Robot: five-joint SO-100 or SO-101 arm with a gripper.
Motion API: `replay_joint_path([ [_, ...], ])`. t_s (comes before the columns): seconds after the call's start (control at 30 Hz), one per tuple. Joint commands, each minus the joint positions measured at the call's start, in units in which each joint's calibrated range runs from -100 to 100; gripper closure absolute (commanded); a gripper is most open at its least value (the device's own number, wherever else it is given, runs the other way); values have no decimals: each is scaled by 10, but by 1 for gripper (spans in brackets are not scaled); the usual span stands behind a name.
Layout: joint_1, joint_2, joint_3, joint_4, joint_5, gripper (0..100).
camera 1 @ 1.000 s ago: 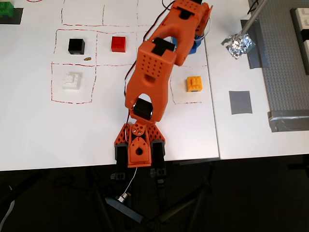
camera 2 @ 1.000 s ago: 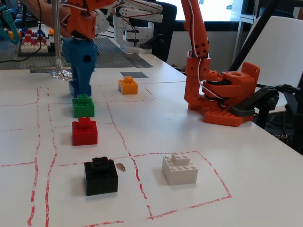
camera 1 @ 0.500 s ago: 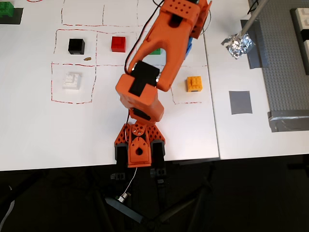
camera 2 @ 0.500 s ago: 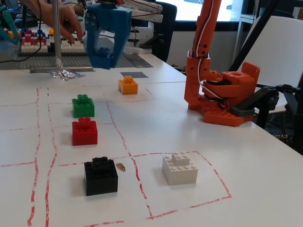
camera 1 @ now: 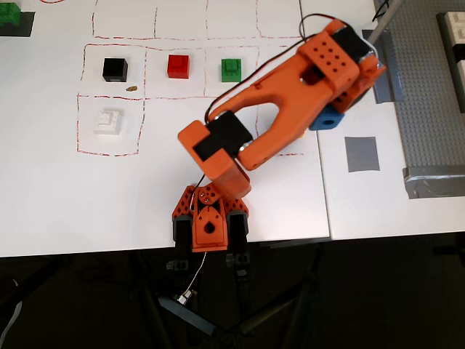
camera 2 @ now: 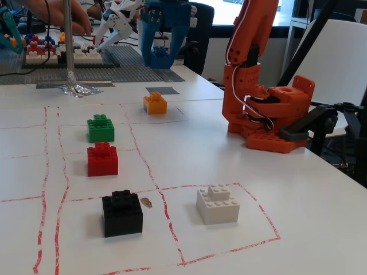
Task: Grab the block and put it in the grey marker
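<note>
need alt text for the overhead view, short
An orange robot arm reaches across a white table, its hand holding a small bright blue block near a flat grey tape square. Black, red, green and white bricks sit in red-outlined squares.

From my remote station, the fixed view: white table (camera 2: 321,217) marked with red lines. Black block (camera 2: 121,213) near centre-bottom; white block (camera 2: 218,204) at its 3 o'clock, red block (camera 2: 102,160) at its 12 o'clock, green block (camera 2: 101,128) beyond. Orange-yellow block (camera 2: 155,103) sits at 1 o'clock from green, the grey marker (camera 2: 162,90) just behind it. Orange arm base (camera 2: 269,117) stands right.
</note>
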Motion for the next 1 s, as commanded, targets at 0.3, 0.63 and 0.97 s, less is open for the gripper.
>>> replay_joint_path([
  [0.3, 192, 192, -249, -89, 102, 100],
  [0.63, 235, 269, -262, -104, 106, 100],
  [0.97, 206, 290, -230, -131, 73, 100],
])
